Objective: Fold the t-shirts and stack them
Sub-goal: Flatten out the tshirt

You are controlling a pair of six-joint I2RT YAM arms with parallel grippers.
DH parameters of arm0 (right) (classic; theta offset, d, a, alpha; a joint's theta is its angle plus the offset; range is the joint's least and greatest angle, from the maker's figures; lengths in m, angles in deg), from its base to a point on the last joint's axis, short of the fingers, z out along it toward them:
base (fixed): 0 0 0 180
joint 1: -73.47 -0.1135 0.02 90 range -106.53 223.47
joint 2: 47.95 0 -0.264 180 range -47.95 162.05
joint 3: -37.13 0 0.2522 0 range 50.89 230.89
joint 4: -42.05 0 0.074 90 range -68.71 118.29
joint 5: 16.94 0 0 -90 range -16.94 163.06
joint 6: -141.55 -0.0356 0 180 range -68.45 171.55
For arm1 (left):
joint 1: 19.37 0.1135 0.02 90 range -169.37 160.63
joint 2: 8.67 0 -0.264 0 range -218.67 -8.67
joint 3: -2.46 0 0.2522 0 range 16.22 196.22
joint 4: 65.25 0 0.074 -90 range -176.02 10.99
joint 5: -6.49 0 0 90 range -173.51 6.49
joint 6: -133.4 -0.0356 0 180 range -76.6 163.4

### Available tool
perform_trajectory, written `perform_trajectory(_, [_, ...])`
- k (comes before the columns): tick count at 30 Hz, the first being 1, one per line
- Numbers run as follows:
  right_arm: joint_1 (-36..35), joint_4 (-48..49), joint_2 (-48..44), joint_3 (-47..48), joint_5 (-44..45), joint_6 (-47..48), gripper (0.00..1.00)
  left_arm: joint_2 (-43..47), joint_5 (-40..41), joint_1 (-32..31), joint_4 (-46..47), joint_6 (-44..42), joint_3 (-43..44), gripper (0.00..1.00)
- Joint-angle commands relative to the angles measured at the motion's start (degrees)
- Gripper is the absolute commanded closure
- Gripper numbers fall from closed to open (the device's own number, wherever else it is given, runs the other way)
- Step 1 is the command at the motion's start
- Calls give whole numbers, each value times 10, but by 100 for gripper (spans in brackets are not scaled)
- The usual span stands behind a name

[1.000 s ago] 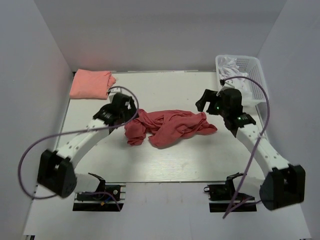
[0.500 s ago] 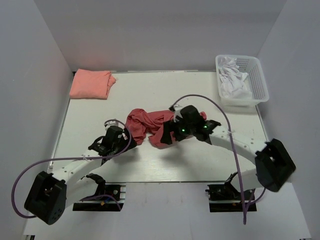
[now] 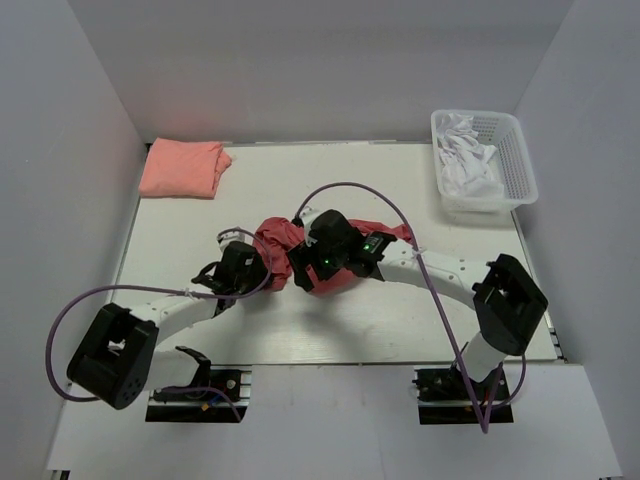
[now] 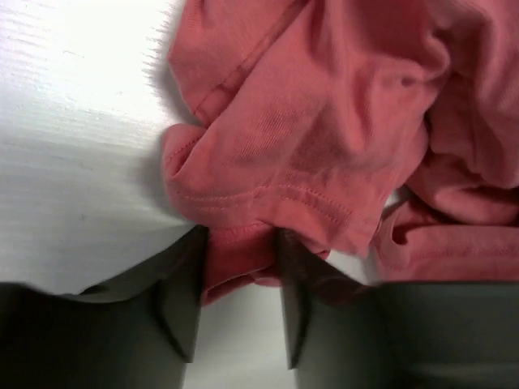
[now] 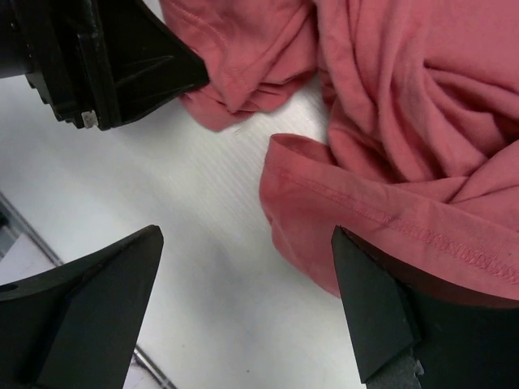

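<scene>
Brick-red tee (image 4: 324,130) soft matt cloth, table (image 4: 73,162) smooth matt white.

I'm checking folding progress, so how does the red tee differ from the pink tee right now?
The red tee is a crumpled heap mid-table; the pink tee is folded at the far left corner. The red tee is darker, the pink tee paler. The left tool pinches the red tee's hem and the open right tool hovers over it; nothing touches the pink tee. Both lie on the table.
</scene>
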Motion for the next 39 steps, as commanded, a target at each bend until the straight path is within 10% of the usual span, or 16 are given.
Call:
perform_trajectory(1, [-10, -13, 11, 31, 42, 19, 10, -21, 27, -2, 8, 1, 13, 54])
perform_trajectory(2, [-11, -13, 12, 32, 43, 25, 10, -21, 35, -2, 1, 1, 19, 65])
perform_trajectory(3, [-13, -9, 14, 30, 50, 26, 10, -21, 55, -2, -13, 1, 33, 100])
perform_trajectory(18, [-49, 11, 170, 106, 129, 85, 10, 109, 100, 3, -138, 8, 48, 100])
perform_trajectory(24, [-48, 3, 192, 83, 149, 55, 55, 92, 117, 3, -160, 8, 53, 100])
perform_trajectory(27, [-48, -13, 197, 75, 185, 27, 99, 97, 117, 3, -160, 8, 58, 100])
perform_trajectory(39, [-1, 96, -83, 31, 437, 30, 100, 83, 256, 9, -266, -4, 232, 100])
